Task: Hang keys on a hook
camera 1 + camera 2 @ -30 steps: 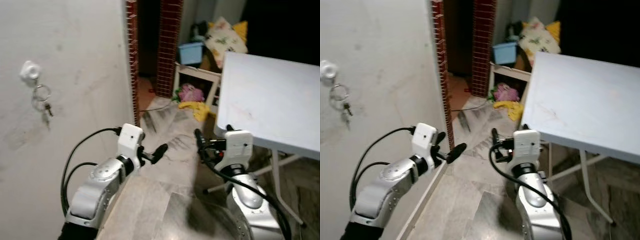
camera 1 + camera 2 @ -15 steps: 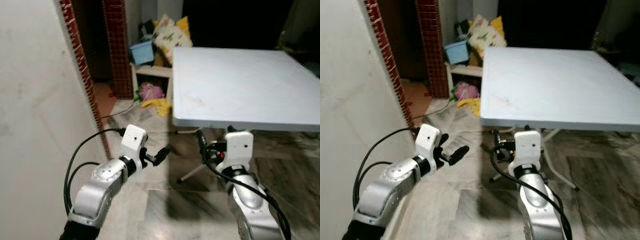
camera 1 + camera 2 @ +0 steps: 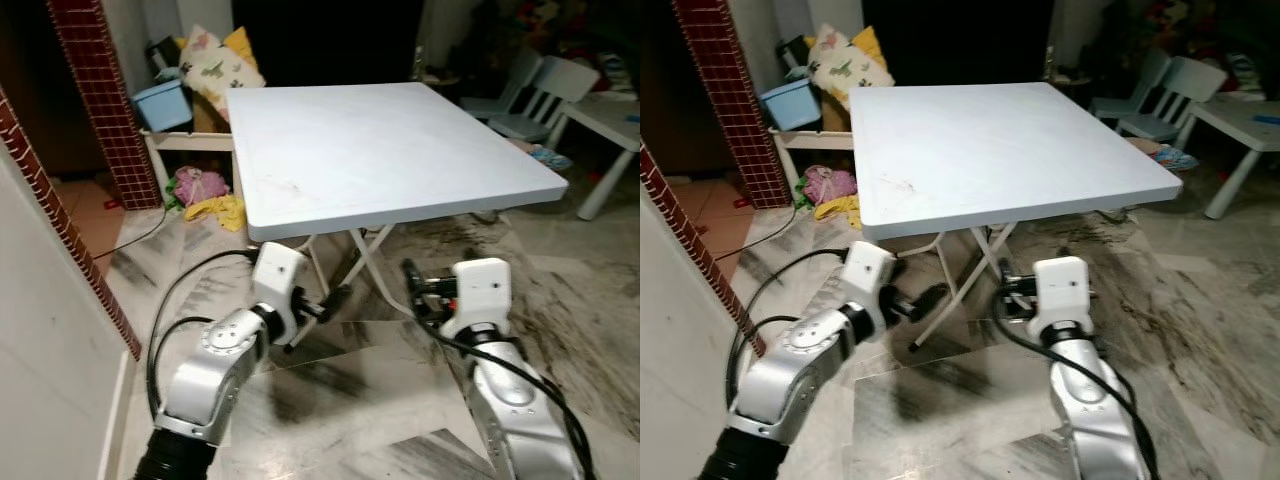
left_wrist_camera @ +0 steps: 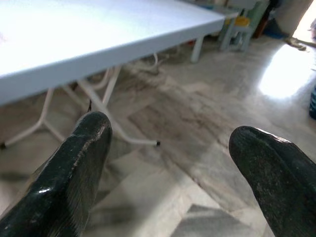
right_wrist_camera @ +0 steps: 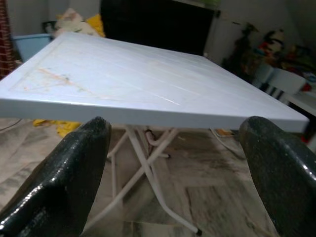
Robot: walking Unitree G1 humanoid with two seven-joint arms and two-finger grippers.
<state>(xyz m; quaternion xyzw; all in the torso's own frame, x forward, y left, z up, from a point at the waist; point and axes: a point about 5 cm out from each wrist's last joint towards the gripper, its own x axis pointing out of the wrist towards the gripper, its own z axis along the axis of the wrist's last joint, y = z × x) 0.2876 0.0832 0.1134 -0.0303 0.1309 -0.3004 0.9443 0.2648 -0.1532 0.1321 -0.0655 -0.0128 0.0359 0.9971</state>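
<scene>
Both grippers, left (image 4: 168, 163) and right (image 5: 173, 173), spread empty before white table (image 3: 390, 150).

Left tool (image 4: 168, 163) and right tool (image 5: 173, 163) gape, raised forward.

Straight ahead of you stands a folding table (image 3: 390, 140), its near edge just beyond both grippers; its bare top leaves room to pass above. Below that edge the crossed white legs (image 3: 365, 262) block the middle. The left gripper (image 4: 168, 163) and right gripper (image 5: 173, 163) hover with fingers spread over marble floor (image 3: 560, 300). At your left a white wall (image 3: 40, 350) with a brick edge (image 3: 60, 215) closes that side. Beyond the table's far left corner lies clutter (image 3: 205, 190); small chairs (image 3: 540, 95) stand far right.
</scene>
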